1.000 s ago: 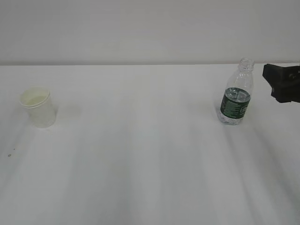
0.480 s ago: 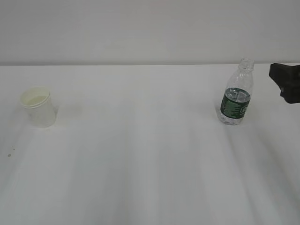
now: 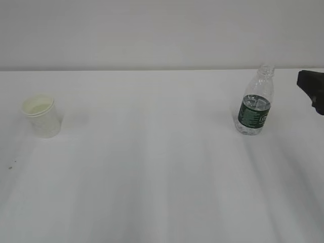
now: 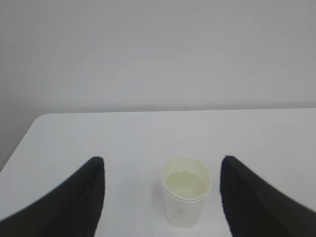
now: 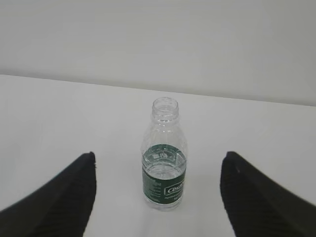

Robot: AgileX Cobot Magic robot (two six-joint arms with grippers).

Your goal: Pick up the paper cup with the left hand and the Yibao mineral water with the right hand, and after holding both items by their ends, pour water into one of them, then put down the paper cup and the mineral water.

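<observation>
Fingers of both hands spread wide, gripping nothing: left hand (image 4: 160, 197) frames the paper cup (image 4: 186, 190), right hand (image 5: 158, 195) frames the Yibao mineral water (image 5: 165, 158). Exterior: cup at 9 o'clock, bottle at 3 on the table (image 3: 152, 167). Right hand has slid further out past the 3 o'clock edge; both items look set down, task likely finishing.

A plain white table (image 3: 162, 177) meets a bare pale grey wall (image 3: 152, 30) under soft, even light.
</observation>
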